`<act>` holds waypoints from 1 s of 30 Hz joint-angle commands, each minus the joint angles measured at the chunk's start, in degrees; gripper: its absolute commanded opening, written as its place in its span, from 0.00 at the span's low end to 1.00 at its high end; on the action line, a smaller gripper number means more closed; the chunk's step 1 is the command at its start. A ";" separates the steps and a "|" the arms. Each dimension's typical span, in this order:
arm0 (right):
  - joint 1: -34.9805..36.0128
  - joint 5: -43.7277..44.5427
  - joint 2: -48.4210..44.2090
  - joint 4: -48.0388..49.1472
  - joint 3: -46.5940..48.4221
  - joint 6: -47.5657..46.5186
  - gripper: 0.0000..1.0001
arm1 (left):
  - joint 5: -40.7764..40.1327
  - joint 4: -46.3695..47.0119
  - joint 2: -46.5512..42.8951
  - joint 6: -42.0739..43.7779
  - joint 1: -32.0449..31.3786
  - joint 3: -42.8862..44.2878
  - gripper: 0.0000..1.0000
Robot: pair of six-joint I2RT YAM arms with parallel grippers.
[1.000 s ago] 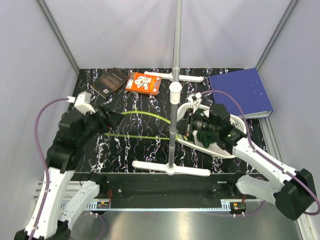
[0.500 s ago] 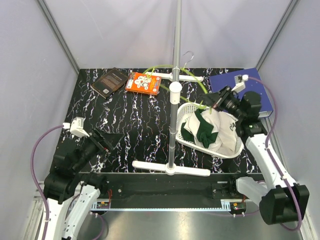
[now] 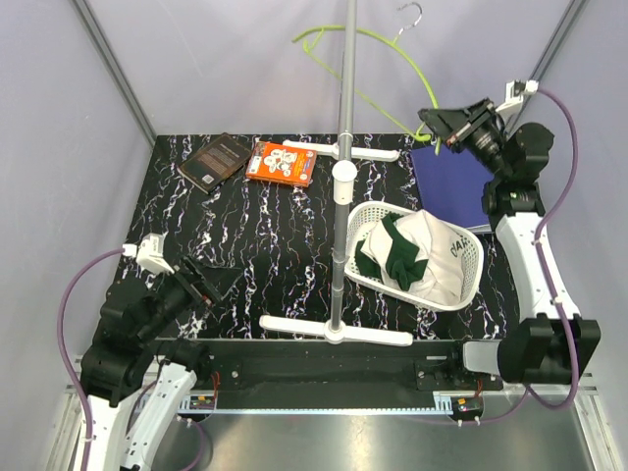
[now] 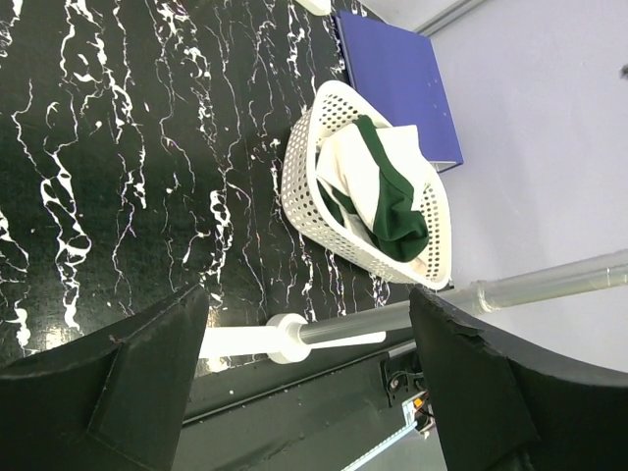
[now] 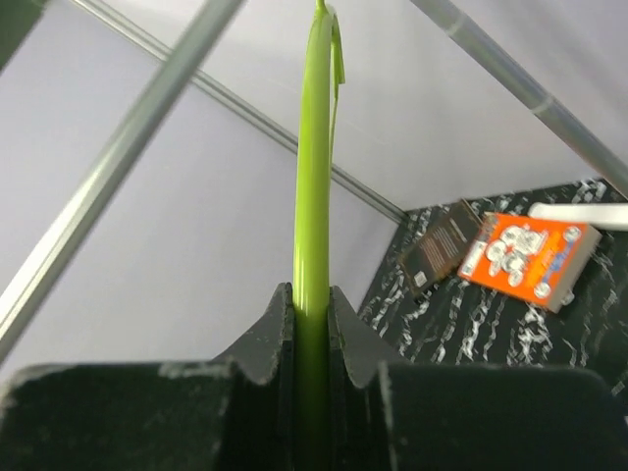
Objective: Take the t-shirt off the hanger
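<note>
The t-shirt [image 3: 417, 255], cream-white with dark green sleeves, lies bunched in the white basket [image 3: 365, 218]; it also shows in the left wrist view [image 4: 378, 186]. The bare lime-green hanger [image 3: 378, 49] with its silver hook [image 3: 412, 17] is held high in the air near the pole. My right gripper [image 3: 432, 126] is shut on one end of the hanger [image 5: 312, 196], raised at the back right. My left gripper [image 3: 218, 278] is open and empty, low at the front left; both fingers [image 4: 118, 383] frame the view.
A tall grey pole stand [image 3: 345, 118] with white feet [image 3: 334, 329] stands mid-table. A blue binder [image 3: 453, 182] lies at the back right. A dark book [image 3: 218, 160] and an orange book [image 3: 282, 163] lie at the back.
My right gripper has lifted the hanger up and back, from beside the basket to high above the binder. The left arm has stayed low at the front left after pulling back.
</note>
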 commanded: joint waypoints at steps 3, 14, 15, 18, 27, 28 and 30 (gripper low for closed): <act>-0.09 -11.40 7.37 11.63 10.32 4.91 0.00 | 2.62 0.72 0.12 0.90 0.13 3.21 0.88; -0.09 -15.83 14.06 9.44 19.12 -8.53 0.00 | 3.32 0.90 3.10 1.51 0.04 4.17 0.88; -0.09 -15.22 14.50 9.61 19.30 -8.36 0.00 | 3.23 0.81 3.28 1.60 0.04 4.52 0.88; -0.09 -15.56 16.25 12.06 20.61 -6.34 0.00 | 3.41 0.72 3.63 1.69 0.04 4.96 0.88; -0.09 -21.10 24.34 8.31 28.79 -6.51 0.00 | 4.11 0.72 3.72 1.60 0.04 5.05 0.88; -0.09 -21.27 24.78 7.43 30.01 -7.38 0.00 | 4.11 0.72 3.89 1.60 0.04 4.97 0.88; -0.09 -22.33 26.10 6.19 31.85 -7.66 0.00 | 4.29 0.72 4.24 1.60 0.13 5.14 0.88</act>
